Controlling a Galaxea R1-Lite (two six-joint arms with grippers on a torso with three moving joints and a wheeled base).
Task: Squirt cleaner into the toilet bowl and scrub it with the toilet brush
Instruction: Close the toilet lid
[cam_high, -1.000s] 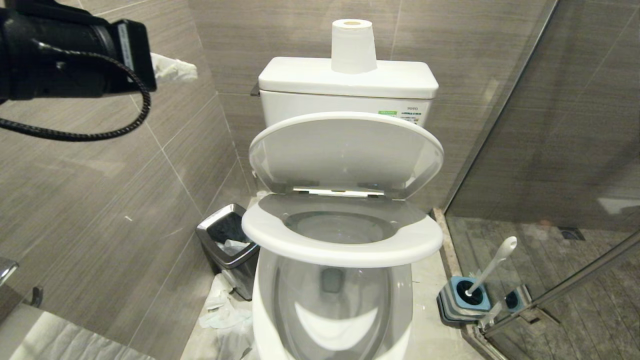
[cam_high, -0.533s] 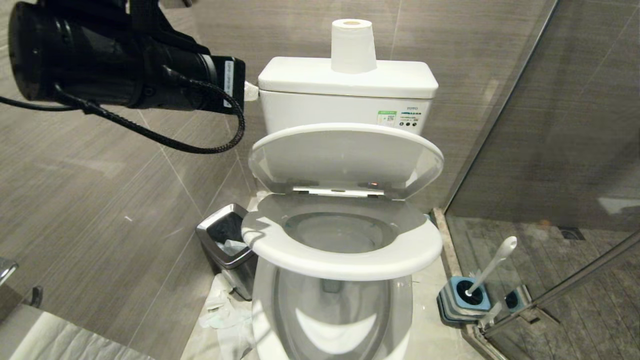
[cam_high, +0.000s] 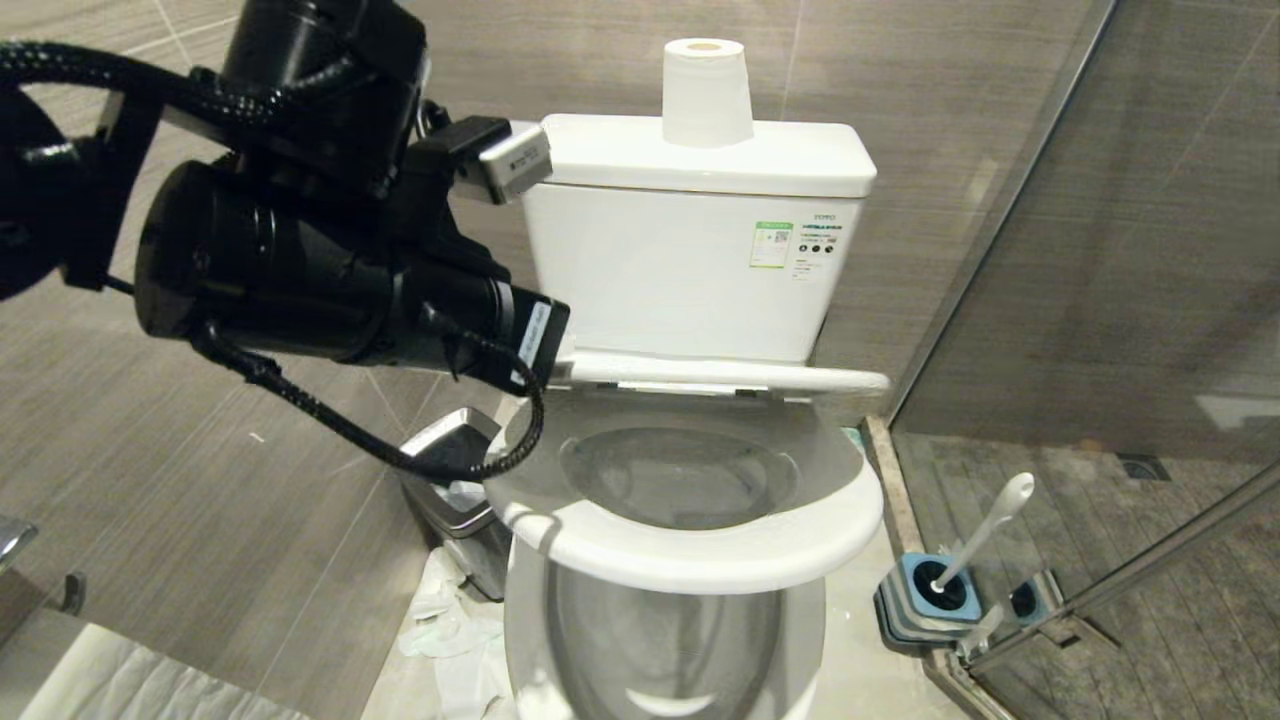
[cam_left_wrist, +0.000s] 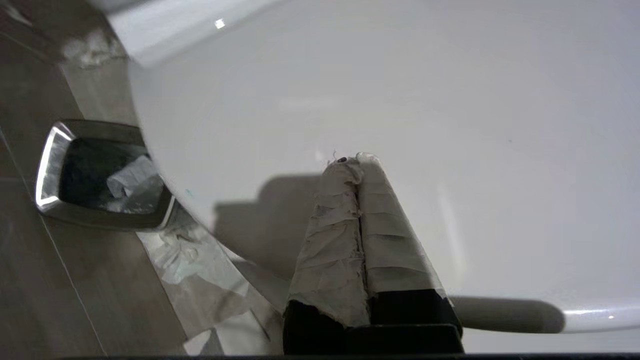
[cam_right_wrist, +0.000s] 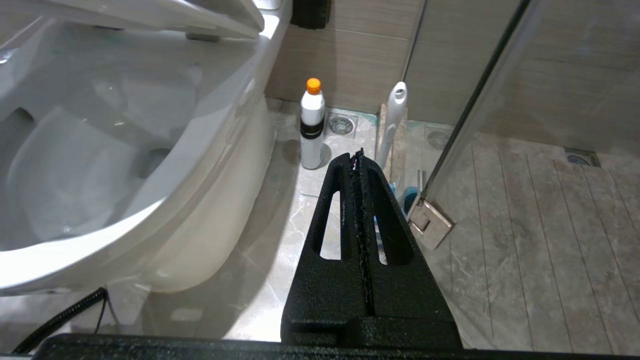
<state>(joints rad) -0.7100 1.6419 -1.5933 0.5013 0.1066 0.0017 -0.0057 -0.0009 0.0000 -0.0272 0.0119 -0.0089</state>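
Left pincer (cam_left_wrist: 357, 160) clenched empty at the glossy white toilet lid (cam_high: 665, 620); orange-capped white cleaner bottle (cam_right_wrist: 312, 125) at three o'clock, unused.

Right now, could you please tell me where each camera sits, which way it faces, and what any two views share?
Head view: high up, looking forward and down at the toilet; the left arm crosses in front, by the lid.
Left wrist view: behind the shut left hand, facing the white lid and the bin.
Right wrist view: low beside the bowl, behind the shut right hand, facing the bottle and brush.
All views share the toilet.
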